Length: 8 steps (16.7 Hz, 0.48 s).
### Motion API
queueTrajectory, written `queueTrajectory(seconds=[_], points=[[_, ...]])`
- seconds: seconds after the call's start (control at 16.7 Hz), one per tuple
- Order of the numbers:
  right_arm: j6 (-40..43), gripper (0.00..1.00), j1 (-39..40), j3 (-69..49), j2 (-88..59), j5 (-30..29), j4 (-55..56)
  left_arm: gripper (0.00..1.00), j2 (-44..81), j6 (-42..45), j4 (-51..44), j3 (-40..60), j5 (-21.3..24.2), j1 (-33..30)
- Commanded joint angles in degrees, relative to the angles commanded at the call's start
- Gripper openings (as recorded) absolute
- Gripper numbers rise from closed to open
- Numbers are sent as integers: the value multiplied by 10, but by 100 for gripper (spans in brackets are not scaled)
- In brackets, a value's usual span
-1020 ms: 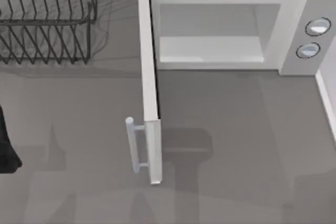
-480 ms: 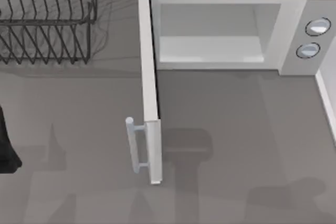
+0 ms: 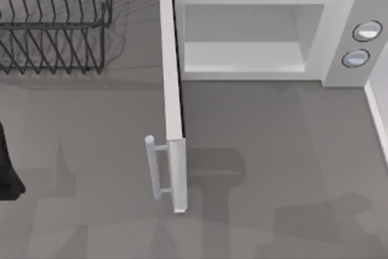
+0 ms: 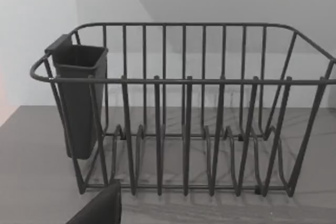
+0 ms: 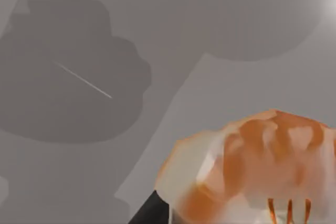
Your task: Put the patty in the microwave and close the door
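Observation:
The patty (image 5: 252, 166), orange-brown with a paler underside, hangs close to the right wrist camera above the grey table. One dark finger (image 5: 151, 211) of my right gripper shows at its edge, holding it. The white microwave (image 3: 339, 34) stands at the back right with its pale cavity (image 3: 242, 53) bare. The door (image 3: 173, 101) is swung fully open toward the front, its bar handle (image 3: 155, 168) on the left side. My left arm (image 3: 7, 171) sits at the table's left edge, with a dark finger (image 4: 100, 209) facing the wire rack.
A black wire rack (image 3: 54, 22) stands at the back left, with a dark cup (image 4: 79, 103) hung on one end. Two round knobs (image 3: 361, 43) sit on the microwave's side panel. A raised pale edge (image 3: 377, 119) borders the table on the right.
An arm's shadow has crept in over the table's front right and grown toward the middle. The door, the microwave and the left arm have not moved.

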<state>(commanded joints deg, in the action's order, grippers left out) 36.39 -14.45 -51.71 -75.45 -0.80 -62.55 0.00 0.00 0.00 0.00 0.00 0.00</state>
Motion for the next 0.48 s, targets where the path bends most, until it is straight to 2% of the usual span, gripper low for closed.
queueTrajectory(seconds=[0.24,0.48], points=[[-68,0,71,-39,-80,-50,126,100,0,0,0,0,0,0],[-169,0,175,-77,-203,-114,313,100,0,0,0,0,0,0]])
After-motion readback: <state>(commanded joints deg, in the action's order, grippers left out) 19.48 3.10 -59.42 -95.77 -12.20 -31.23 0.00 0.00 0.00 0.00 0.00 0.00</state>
